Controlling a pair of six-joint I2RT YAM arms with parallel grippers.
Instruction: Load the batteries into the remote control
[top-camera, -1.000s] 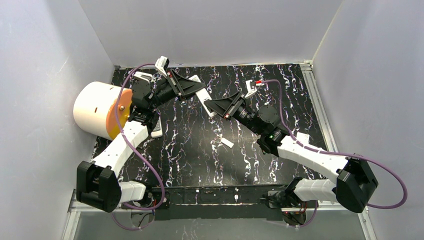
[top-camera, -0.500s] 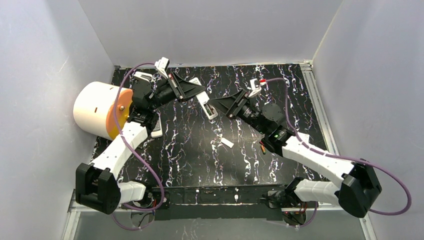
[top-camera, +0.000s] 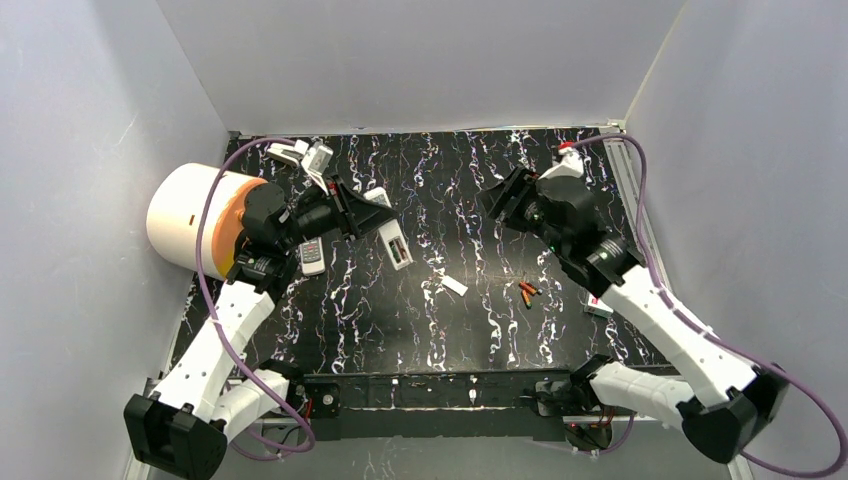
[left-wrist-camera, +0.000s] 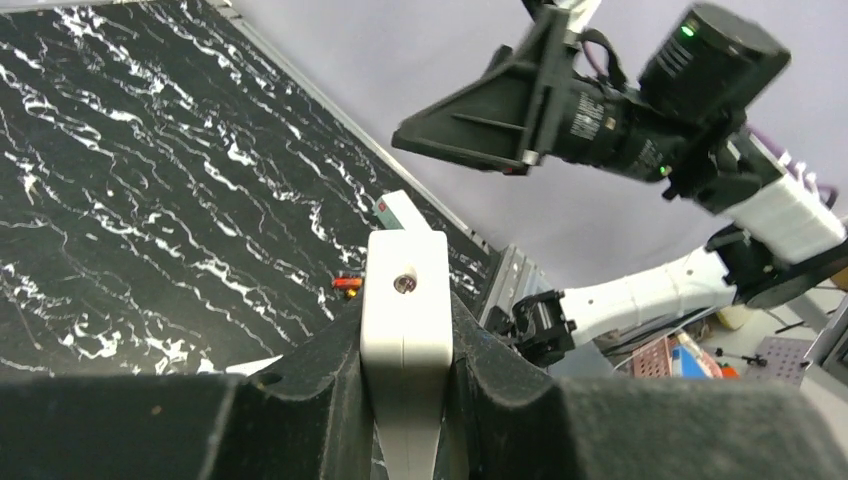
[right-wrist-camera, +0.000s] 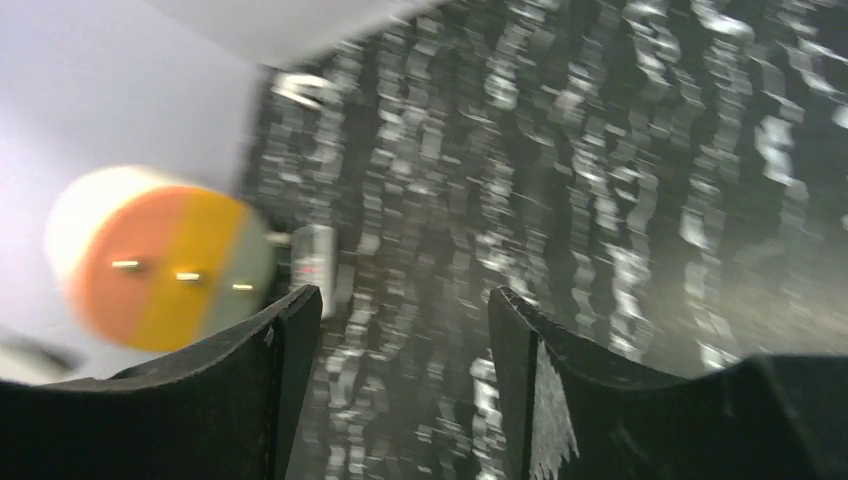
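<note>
My left gripper (top-camera: 352, 212) is shut on a white remote control (top-camera: 390, 235) and holds it above the mat; the remote's end sticks out past the fingers. In the left wrist view the remote (left-wrist-camera: 405, 300) sits clamped edge-on between my two fingers. The batteries (top-camera: 527, 292), small and orange-red, lie on the mat at centre right; one shows in the left wrist view (left-wrist-camera: 347, 284). My right gripper (top-camera: 501, 199) is open and empty, raised at the back right, apart from the remote. Its view (right-wrist-camera: 400, 320) is blurred and shows nothing between the fingers.
A second small remote (top-camera: 313, 257) lies by a large white roll with an orange face (top-camera: 196, 220) at the left. A white battery cover (top-camera: 455, 285) lies mid-mat. A small white piece (top-camera: 600, 308) lies at the right under my right arm. Walls enclose three sides.
My right gripper has drawn away from the remote to the back right, uncovering the batteries. My left gripper has pulled the remote down and toward the front.
</note>
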